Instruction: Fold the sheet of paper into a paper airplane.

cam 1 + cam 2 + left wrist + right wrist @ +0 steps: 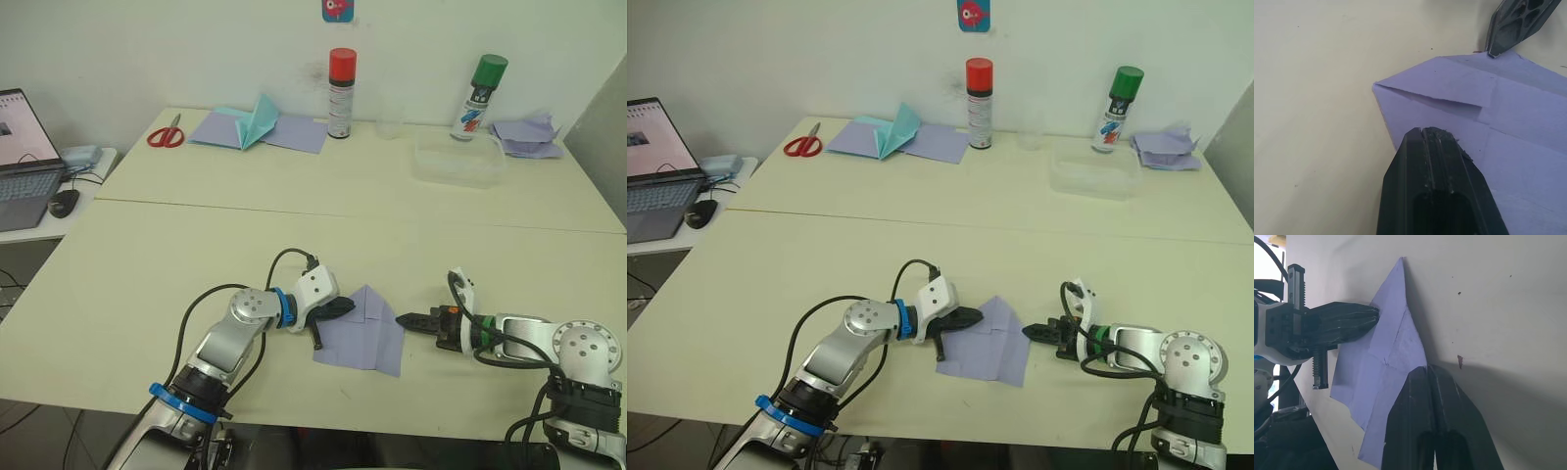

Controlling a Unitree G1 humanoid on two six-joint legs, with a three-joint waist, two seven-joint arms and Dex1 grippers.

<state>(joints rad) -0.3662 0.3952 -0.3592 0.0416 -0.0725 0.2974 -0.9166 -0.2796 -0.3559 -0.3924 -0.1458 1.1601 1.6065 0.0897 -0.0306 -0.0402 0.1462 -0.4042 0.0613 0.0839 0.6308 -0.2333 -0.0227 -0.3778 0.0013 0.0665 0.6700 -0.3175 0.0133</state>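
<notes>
Your sheet [361,338] lies flat on the near table [196,255], close to its near edge, between your two grippers; it is lavender, partly folded, with a flap turned down toward a point on its far side and creases across it. Your left gripper [338,307] rests on the sheet's left edge, fingers pressed together with no gap, the tips on top of the paper rather than pinching it. Your right gripper [404,320] points in from the right, its fingers also closed tight, the tip touching or just at the sheet's right edge; you cannot tell from here whether it presses the paper. On the far table you have red scissors [167,134] at the left, then a teal folded shape [257,121] sitting on flat lavender sheets [294,132], a red-capped spray can [341,93], a clear tray [458,160], a green-capped can [481,96] and a crumpled lavender pile [527,135] at the far right. A laptop [24,162] and mouse [65,203] sit on a side desk at far left
</notes>
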